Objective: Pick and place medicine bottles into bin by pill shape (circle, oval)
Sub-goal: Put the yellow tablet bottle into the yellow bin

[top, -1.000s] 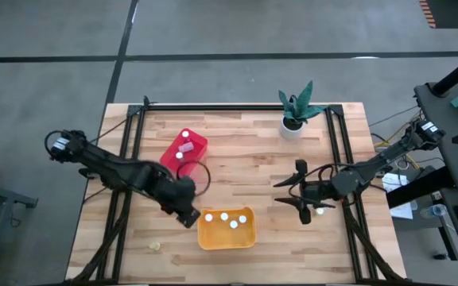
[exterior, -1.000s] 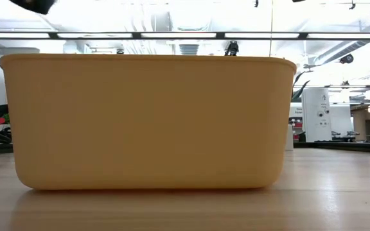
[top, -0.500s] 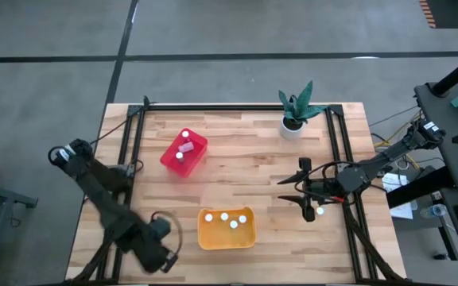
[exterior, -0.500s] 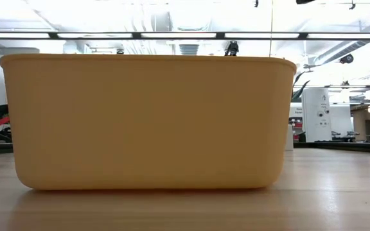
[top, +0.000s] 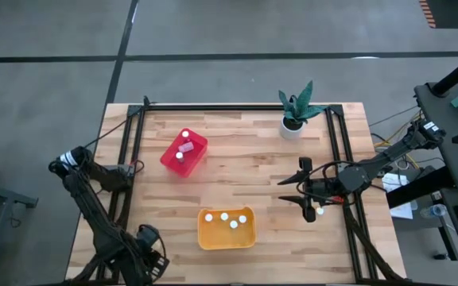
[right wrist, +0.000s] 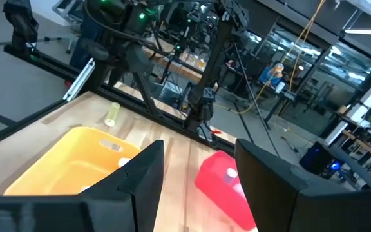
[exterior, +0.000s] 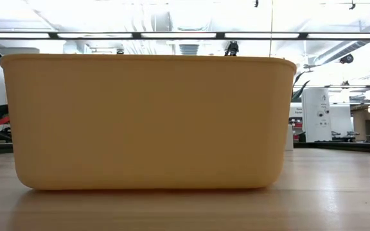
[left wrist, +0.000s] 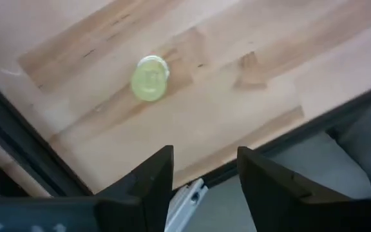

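Left gripper (left wrist: 201, 177), jaws apart and empty, hangs just inside the table's near-left edge, left of the yellow bin (top: 227, 228), with a stray bottle (left wrist: 149, 78) lying just ahead on the wood

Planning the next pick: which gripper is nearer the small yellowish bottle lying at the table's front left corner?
Left. The left gripper hangs just inside the table edge beside the yellowish bottle; the right gripper is across the table, beyond the yellow tub.

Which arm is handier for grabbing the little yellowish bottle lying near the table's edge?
Left. Its open gripper hovers right over that bottle, while the right gripper is across the table, beyond the yellow tub.
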Robot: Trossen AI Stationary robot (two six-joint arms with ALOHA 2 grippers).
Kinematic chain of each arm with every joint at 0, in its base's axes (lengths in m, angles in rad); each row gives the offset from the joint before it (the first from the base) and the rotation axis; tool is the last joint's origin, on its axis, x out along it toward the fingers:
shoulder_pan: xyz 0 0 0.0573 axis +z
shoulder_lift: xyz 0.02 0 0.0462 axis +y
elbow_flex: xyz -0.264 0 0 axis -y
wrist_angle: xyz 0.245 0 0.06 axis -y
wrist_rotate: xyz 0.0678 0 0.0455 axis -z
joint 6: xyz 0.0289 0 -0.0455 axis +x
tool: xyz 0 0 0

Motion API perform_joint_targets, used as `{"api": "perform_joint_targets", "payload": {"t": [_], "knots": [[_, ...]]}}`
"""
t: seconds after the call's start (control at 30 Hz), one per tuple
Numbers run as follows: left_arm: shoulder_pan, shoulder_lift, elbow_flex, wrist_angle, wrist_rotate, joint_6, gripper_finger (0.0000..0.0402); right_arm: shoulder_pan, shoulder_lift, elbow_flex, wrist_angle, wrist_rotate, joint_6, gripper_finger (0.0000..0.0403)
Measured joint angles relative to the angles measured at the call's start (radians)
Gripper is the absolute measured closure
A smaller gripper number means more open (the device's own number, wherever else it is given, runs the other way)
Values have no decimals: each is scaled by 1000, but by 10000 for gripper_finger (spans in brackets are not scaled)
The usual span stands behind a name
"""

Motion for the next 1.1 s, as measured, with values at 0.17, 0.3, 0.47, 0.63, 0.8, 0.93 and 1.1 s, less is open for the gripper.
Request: {"api": "perform_joint_targets", "payload": {"t": [0.17,0.3,0.47,0.63,0.8,0.93,1.1], "knots": [[0,0,-35,0,3,-61,217,0,1,0,0,0,-13,220],[9,0,-77,0,4,-63,176,0,1,0,0,0,-15,220],[34,0,-124,1,13,-58,153,0,1,0,0,0,-15,220],[58,0,-160,2,21,-39,153,0,1,0,0,0,-15,220],[71,0,-163,18,24,-9,153,0,1,0,-1,0,-15,220],[70,-1,-187,70,43,-7,153,0,1,0,-1,0,-15,220],[70,-1,-230,127,86,-8,155,0,1,0,-1,1,-15,220]]}}
